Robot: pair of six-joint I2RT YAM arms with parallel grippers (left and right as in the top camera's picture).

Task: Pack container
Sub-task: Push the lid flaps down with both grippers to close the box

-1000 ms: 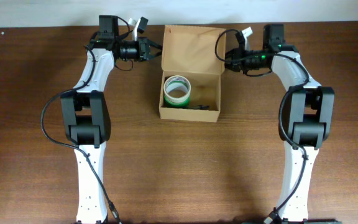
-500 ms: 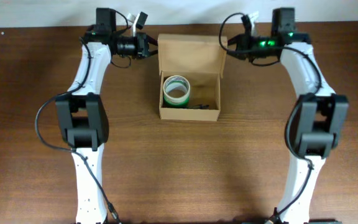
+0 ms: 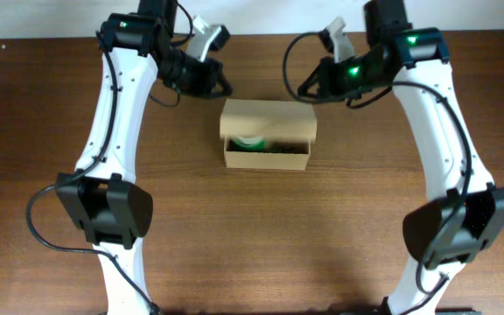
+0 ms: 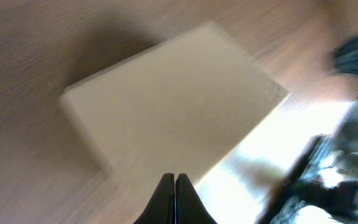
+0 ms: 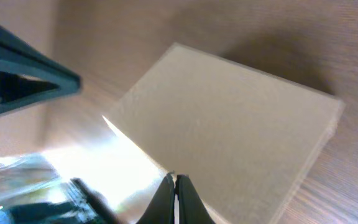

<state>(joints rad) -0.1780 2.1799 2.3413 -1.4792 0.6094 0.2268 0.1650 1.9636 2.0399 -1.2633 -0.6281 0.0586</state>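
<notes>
Overhead: container (image 3: 266,158) sits between and just below left gripper (image 3: 215,86) and right gripper (image 3: 311,87). Its lid (image 3: 268,114) is nearly down, tape roll (image 3: 248,140) peeking out.
Left wrist: jaws pinched together, empty, lid under tips.
Right wrist: same, closed, empty.
Likely step: closing lid. Next: press flat, tuck tabs.

Lid (image 3: 268,115) of the cardboard box (image 3: 265,158) is folding down over the opening, tape roll (image 3: 248,140) nearly covered; left gripper (image 3: 220,87) and right gripper (image 3: 310,87) are lifting, converging top centre.

Blurred wrist views, bright glare
</notes>
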